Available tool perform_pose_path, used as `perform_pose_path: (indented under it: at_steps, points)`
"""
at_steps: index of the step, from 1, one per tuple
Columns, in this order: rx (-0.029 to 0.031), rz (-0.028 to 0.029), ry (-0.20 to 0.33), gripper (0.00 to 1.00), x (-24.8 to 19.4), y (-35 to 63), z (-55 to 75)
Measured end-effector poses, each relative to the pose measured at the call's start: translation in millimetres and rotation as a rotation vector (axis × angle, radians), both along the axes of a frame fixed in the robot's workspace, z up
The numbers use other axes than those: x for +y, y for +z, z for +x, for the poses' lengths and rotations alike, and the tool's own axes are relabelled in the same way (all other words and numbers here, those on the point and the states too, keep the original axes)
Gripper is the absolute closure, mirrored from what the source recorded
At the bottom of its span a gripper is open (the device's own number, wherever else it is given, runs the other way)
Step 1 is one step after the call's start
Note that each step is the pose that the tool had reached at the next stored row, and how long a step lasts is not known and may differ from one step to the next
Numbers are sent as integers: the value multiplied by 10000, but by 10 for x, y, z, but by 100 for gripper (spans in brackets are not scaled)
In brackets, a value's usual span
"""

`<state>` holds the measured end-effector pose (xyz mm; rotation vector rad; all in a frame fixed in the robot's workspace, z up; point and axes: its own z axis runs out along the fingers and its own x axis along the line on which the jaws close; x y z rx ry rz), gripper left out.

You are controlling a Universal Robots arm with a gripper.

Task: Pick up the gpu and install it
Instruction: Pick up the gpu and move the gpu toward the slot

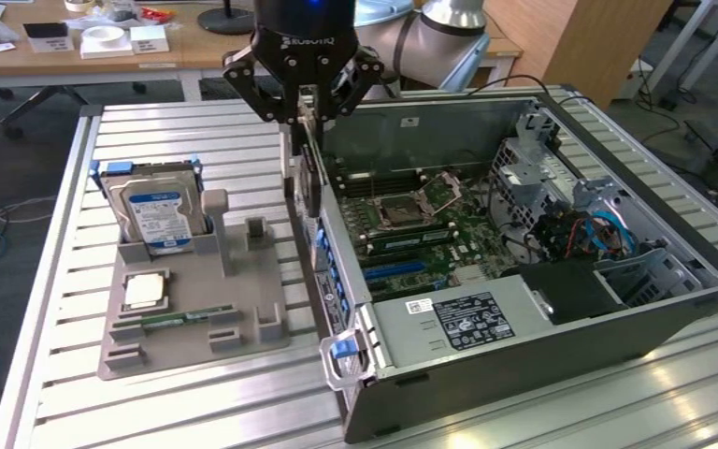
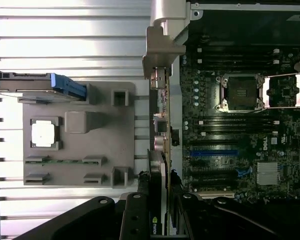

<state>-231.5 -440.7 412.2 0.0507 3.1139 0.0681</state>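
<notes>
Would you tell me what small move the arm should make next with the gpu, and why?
Probably a short sideways shift toward the motherboard. The gripper holds the gpu upright and edge-down, but it hangs at the computer case's side wall, apart from the blue expansion slot. Lowering from here would likely strike the wall rather than meet the slot.
</notes>
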Motion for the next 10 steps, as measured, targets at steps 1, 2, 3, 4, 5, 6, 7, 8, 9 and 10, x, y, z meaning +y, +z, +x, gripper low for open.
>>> perform_pose_path:
  at_steps: [1,2,3,4,5,6,7,8,9,10]
  points:
    - [0,-1,0,73,1,0,25]
    - [0,-1,1,73,1,0,52]
    - [0,0,1,73,1,0,78]
    - [1,-1,1,73,2,0,107]
    - [1,-1,2,73,2,1,134]
    - [1,0,0,73,3,0,161]
    - [0,2,1,73,3,0,188]
    - [0,2,1,73,3,0,215]
    - [0,3,1,73,4,0,243]
    - [0,4,1,73,4,0,273]
